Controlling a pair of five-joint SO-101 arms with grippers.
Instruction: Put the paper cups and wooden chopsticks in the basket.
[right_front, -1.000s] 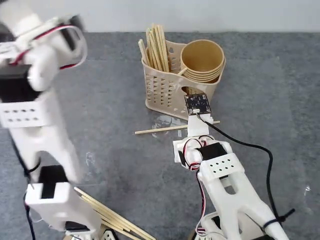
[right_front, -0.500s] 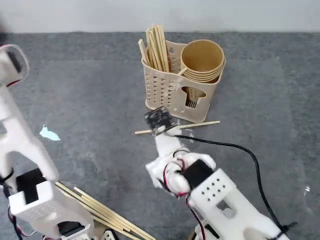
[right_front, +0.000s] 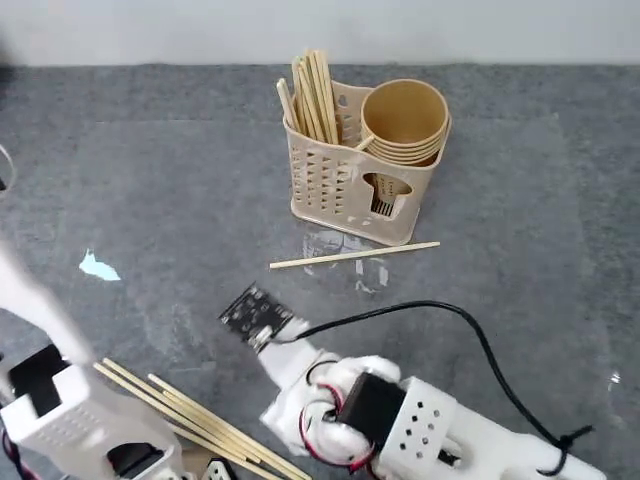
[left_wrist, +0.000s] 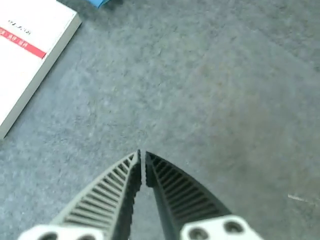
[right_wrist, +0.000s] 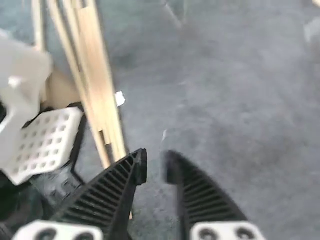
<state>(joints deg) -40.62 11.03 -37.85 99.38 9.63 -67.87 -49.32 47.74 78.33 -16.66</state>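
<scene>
The right gripper (right_wrist: 155, 167) is hanging low over the grey table (right_front: 180, 180), its jaws parted by a narrow gap with nothing between them. The loose bundle of wooden chopsticks (right_wrist: 95, 85) is lying just beside and ahead of its tips, so it seems to be fetching more sticks, while the left gripper (left_wrist: 141, 161) is sitting pressed together and empty. The paper cups (right_front: 405, 120) are already standing in the basket (right_front: 330, 185), well beyond the right gripper, with one stray chopstick (right_front: 355, 255) lying between; next, the jaws probably need widening and lining up across a stick before closing.
</scene>
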